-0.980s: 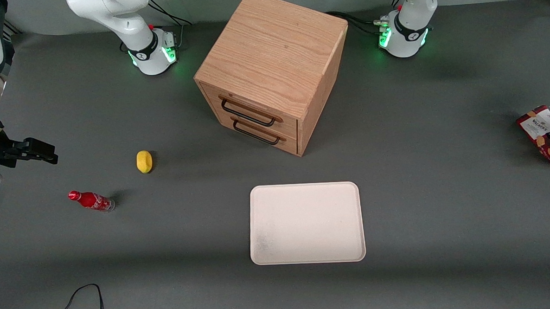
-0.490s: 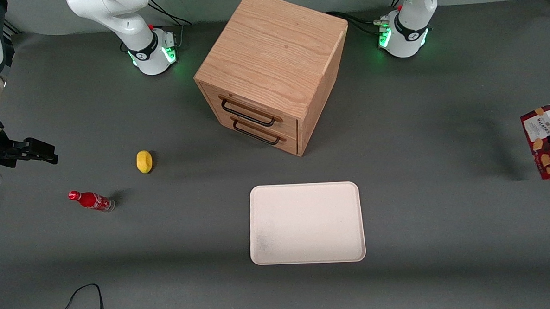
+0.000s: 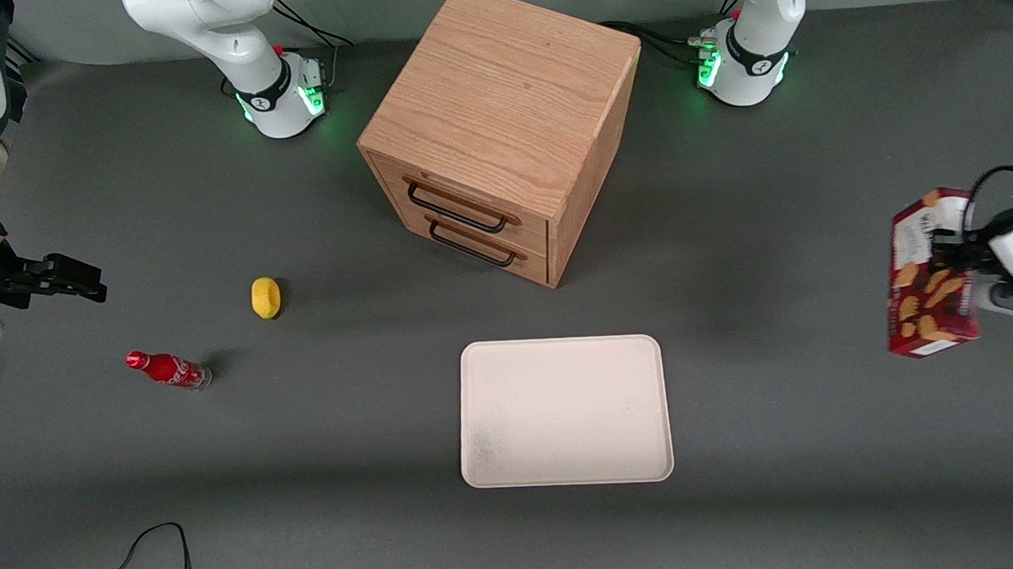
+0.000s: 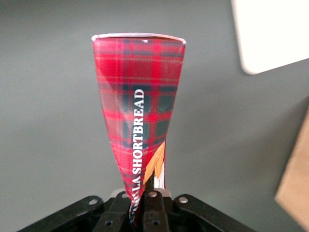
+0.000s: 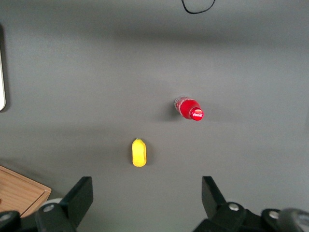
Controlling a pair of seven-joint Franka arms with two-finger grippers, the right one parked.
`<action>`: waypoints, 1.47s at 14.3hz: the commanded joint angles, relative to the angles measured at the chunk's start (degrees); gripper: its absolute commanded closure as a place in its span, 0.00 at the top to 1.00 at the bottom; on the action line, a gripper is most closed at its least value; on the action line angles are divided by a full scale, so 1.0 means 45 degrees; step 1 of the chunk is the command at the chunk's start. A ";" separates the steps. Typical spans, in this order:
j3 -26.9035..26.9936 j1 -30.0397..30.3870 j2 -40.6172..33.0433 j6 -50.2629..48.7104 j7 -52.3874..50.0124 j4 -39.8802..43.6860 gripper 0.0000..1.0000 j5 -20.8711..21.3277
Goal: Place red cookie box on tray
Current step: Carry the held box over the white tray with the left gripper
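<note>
A: What do we pass, reading the front view from its left edge?

B: A small glossy red soda bottle (image 3: 168, 369) lying lower left, a matte yellow lemon-shaped lump (image 3: 266, 297) above it, a grained oak-coloured two-drawer wooden cabinet (image 3: 500, 131) at upper centre, then the smooth pale cream rectangular tray with rounded corners (image 3: 565, 411) at lower centre.

A: And the step?

B: Carrying, we judge. At the right edge the left arm's black two-finger gripper (image 3: 960, 250) is clamped on the flat dark-red tartan cardboard cookie box (image 3: 931, 271), held upright in the air, well apart from the tray.

A: Next?

B: We'd bring it across over the tray, lower it flat, then release.
</note>
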 commanded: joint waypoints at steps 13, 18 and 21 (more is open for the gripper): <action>-0.0608 -0.4220 0.5447 0.4059 -0.6237 0.3105 0.00 -0.0339; 0.0212 -0.5178 0.6893 0.5623 -0.7312 0.3067 0.00 -0.0358; 0.0253 -0.5355 0.7558 0.5723 -0.8171 0.3047 0.00 -0.0397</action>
